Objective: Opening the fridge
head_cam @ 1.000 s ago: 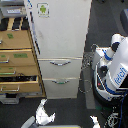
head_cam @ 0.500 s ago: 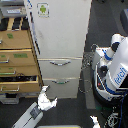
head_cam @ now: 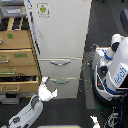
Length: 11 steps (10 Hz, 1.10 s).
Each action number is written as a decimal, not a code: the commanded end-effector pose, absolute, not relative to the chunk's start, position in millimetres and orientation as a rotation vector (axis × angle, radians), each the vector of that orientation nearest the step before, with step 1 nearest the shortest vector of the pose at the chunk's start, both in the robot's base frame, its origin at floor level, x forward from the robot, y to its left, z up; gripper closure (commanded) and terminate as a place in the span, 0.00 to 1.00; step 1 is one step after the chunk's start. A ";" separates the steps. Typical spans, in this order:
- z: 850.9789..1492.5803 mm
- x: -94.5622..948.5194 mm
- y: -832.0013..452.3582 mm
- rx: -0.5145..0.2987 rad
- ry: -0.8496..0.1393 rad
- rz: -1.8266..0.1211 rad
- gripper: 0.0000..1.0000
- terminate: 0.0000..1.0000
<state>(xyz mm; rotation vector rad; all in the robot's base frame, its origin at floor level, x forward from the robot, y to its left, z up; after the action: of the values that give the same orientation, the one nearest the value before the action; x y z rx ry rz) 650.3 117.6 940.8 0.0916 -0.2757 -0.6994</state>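
The fridge (head_cam: 60, 45) is standing tall and off-white in the middle of the exterior view, its large upper door with the green-logo sticker (head_cam: 43, 9) sitting flush and its two lower drawers with curved silver handles also closed, so nothing of its inside is showing. There is no bench in view, so places are being given by the view's edges and the fridge's own corners. Over the last second the arm (head_cam: 25, 114) has been rising from the bottom left corner of the view, and the gripper (head_cam: 46, 90) is now reaching the lower left corner of the fridge, just beside the bottom drawer's handle (head_cam: 61, 81); a second ago it was lying lower and further from the front. That is suggesting the approach is still under way, and no door is moving yet. The fingers are spread, not pressed together, as I can tell though the picture is blurred. On the view's left the tan cabinet (head_cam: 17, 57) is showing one drawer (head_cam: 19, 77) pulled out, with dark contents too unclear to name
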 end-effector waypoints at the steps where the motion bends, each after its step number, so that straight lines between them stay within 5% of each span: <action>1: 1006.0 733.7 179.6 0.082 -0.176 -0.279 0.00 0.00; 8: 1036.5 776.4 205.2 0.037 -0.125 -0.118 0.00 0.00; 11: 1027.8 800.6 185.9 0.106 -0.094 -0.133 0.00 0.00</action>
<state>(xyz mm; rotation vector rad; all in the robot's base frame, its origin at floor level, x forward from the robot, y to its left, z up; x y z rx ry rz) 744.0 165.9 1007.0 0.0637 -0.1551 -0.3075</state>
